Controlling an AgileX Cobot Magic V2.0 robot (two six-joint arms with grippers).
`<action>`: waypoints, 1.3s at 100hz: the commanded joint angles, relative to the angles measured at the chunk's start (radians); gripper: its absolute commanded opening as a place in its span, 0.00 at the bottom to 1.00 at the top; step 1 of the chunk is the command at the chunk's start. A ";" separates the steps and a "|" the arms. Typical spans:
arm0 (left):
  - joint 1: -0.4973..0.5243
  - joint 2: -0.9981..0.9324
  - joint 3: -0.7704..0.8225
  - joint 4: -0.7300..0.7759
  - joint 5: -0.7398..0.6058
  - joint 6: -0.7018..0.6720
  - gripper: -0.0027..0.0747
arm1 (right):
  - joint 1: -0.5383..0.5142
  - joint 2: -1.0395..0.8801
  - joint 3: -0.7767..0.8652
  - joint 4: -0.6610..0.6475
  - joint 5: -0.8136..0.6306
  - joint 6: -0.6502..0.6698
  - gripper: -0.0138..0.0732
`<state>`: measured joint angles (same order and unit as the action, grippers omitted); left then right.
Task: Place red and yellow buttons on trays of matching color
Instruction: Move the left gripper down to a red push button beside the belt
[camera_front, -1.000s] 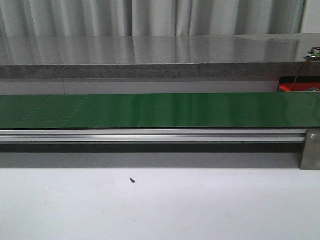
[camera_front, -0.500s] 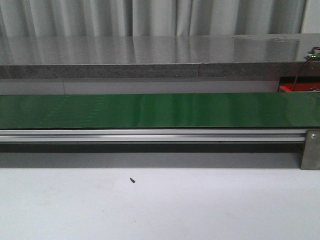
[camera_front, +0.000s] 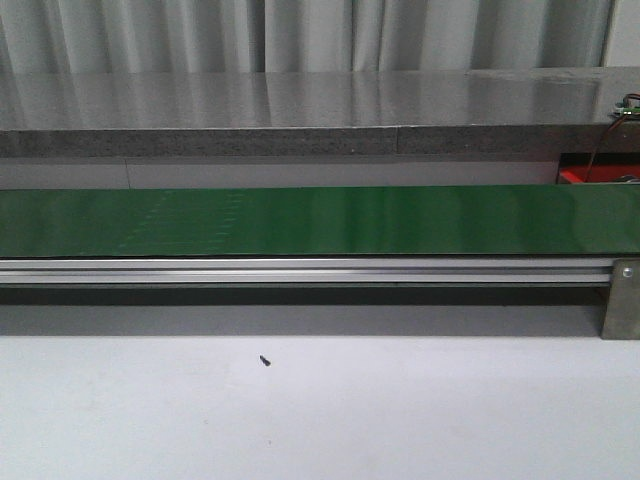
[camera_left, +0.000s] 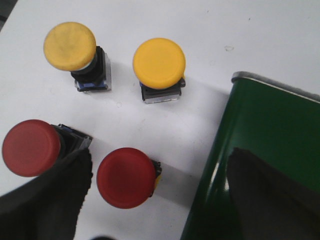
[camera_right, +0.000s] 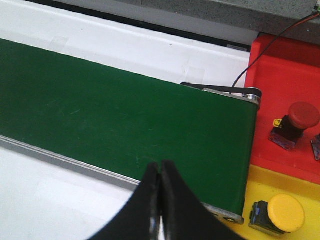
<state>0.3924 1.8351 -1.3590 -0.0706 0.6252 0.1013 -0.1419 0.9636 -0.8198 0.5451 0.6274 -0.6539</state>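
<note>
In the left wrist view, two yellow buttons (camera_left: 69, 46) (camera_left: 159, 63) and two red buttons (camera_left: 31, 148) (camera_left: 126, 177) stand on the white table. My left gripper (camera_left: 160, 200) is open, and the nearer red button sits below its fingers (camera_left: 50, 200). My right gripper (camera_right: 161, 169) is shut on nothing above the green belt (camera_right: 125, 115). Beyond the belt's end, a red tray (camera_right: 285, 70) holds a red button (camera_right: 296, 121) and a second one, partly out of the right wrist view. A yellow tray (camera_right: 260, 182) holds one yellow button (camera_right: 282, 214). Neither gripper shows in the front view.
The green conveyor belt (camera_front: 320, 220) runs across the front view on an aluminium rail (camera_front: 300, 270). Its rounded end (camera_left: 265, 130) lies beside the loose buttons. A black wire (camera_right: 280, 42) crosses the red tray. A small dark speck (camera_front: 264, 360) lies on the white table.
Faint marks on the belt have shifted to the right in the front view. Nothing else there differs.
</note>
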 joint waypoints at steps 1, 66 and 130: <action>0.003 -0.027 -0.035 0.014 -0.040 -0.012 0.74 | -0.002 -0.019 -0.025 0.027 -0.050 -0.007 0.08; 0.003 0.054 -0.035 0.071 -0.073 -0.015 0.74 | -0.002 -0.019 -0.025 0.027 -0.050 -0.007 0.08; 0.007 0.055 -0.035 0.106 -0.061 -0.017 0.66 | -0.002 -0.019 -0.025 0.027 -0.050 -0.007 0.08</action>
<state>0.3924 1.9348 -1.3636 0.0280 0.5900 0.0938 -0.1419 0.9636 -0.8198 0.5451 0.6274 -0.6539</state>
